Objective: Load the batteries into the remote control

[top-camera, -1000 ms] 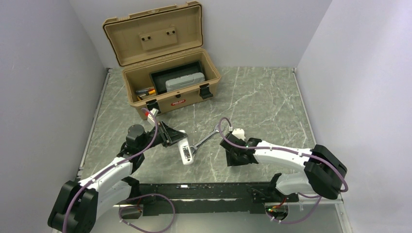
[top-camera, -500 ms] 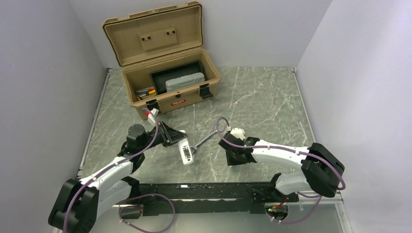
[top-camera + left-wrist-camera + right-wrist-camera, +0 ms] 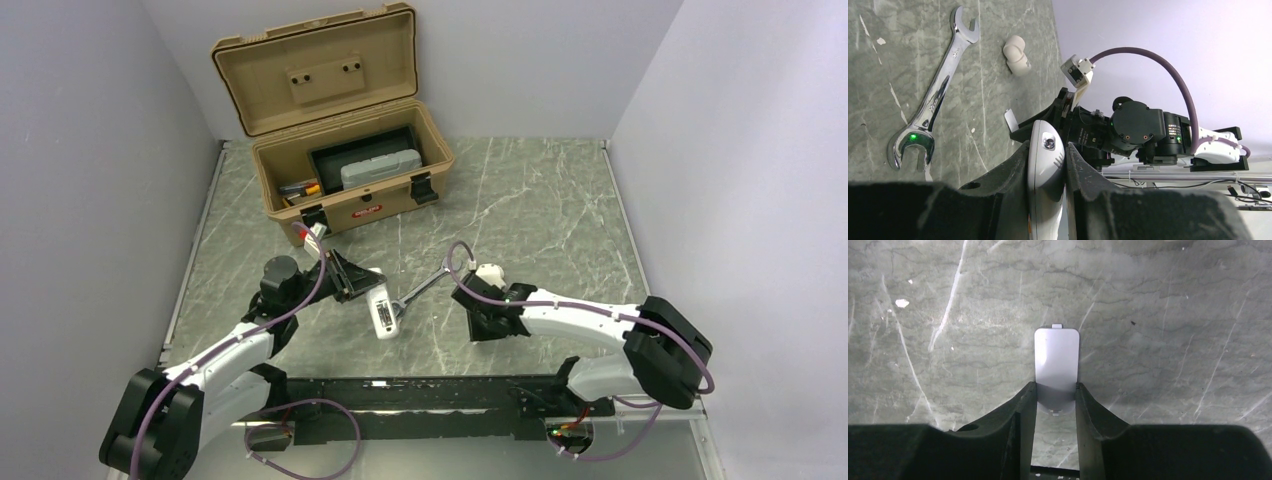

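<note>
The left jaws are clamped on the broad faces of the remote control (image 3: 1045, 175), which lies flat between them with one rounded end projecting past the fingertips (image 3: 1023, 150); whether it touches the counter (image 3: 540, 200) cannot be told. In the top view the remote control (image 3: 381, 312) extends from these jaws toward 5 o'clock, near the counter's middle. The right jaws are closed on a flat pale grey panel (image 3: 1056, 357), gripped by its two long edges, its tabbed end pointing toward 12 o'clock in the right wrist view. A silver wrench (image 3: 425, 287) lies flat between the two arms, running toward 1 o'clock from a head just beside the remote control. A small white curved piece (image 3: 489, 271) rests near the wrench's far end, at 12 o'clock of the right jaws. An open tan toolbox (image 3: 340, 130) stands at 11 o'clock on the counter, close to the left arm's wrist, lid raised.
</note>
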`<state>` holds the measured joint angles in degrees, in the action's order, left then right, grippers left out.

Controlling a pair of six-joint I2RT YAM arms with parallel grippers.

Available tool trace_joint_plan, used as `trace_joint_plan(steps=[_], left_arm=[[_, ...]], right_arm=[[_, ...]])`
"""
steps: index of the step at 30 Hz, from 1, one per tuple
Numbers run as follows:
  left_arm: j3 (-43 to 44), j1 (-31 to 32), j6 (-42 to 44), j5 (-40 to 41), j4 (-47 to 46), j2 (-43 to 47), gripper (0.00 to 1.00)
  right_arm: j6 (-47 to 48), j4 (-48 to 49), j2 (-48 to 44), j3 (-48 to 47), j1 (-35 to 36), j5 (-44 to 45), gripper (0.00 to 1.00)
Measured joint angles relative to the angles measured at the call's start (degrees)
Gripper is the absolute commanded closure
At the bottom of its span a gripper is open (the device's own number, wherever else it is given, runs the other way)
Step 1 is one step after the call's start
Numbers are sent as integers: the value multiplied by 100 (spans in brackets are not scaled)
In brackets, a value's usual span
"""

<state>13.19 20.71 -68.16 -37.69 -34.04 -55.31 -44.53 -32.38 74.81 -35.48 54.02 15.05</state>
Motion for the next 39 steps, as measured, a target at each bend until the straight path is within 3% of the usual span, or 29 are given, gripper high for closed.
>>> trace_joint_plan(steps=[10, 18, 24, 30, 39], left_arm=[[0, 0, -7, 0, -175, -249, 100], [0, 7, -39, 133, -417, -647, 100], [-9, 472, -68, 955, -603, -691, 100], [-280, 1099, -280, 1923, -1499, -944, 100], [-382, 1554, -518, 2769, -2166, -1342, 100]], right_arm=[[92, -184, -916, 46, 0, -26, 79], [308, -271, -1353, -459, 131, -127, 79], [511, -85, -1270, -1191, 367, -402, 78], [776, -70, -649, -2153, 695, -501, 78], [942, -186, -409, -2439, 894, -647, 77]])
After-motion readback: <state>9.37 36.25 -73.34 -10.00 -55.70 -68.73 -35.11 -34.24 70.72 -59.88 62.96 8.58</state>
